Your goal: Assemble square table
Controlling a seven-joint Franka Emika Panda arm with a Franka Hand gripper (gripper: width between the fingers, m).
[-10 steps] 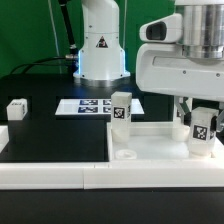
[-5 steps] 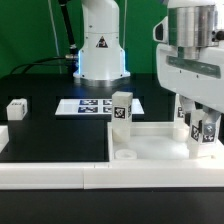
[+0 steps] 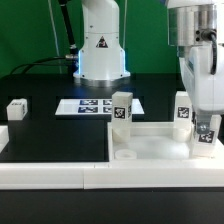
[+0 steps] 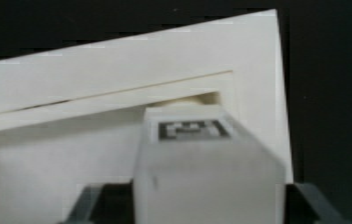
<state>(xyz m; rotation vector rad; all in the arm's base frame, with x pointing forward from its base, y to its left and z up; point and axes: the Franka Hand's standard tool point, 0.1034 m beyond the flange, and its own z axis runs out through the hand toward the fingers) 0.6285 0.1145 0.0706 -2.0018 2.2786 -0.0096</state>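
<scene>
The white square table slab [image 3: 150,150] lies at the front right of the exterior view. My gripper [image 3: 206,128] is shut on a white tagged leg [image 3: 206,140] that stands upright at the slab's near right corner. In the wrist view the leg [image 4: 199,160] fills the space between the dark fingers [image 4: 102,205] of the gripper [image 4: 205,205], over the slab [image 4: 137,70]. A second leg [image 3: 120,108] stands at the slab's far left corner and a third [image 3: 183,108] at the far right corner. A fourth leg [image 3: 16,108] lies loose at the exterior view's left.
The marker board [image 3: 92,105] lies behind the slab, in front of the robot base [image 3: 100,50]. A long low white border wall [image 3: 50,172] runs along the front edge. The tabletop is black.
The gripper and wrist have turned about the vertical over the near right corner. The held leg has stayed at that corner. The other legs have not moved.
</scene>
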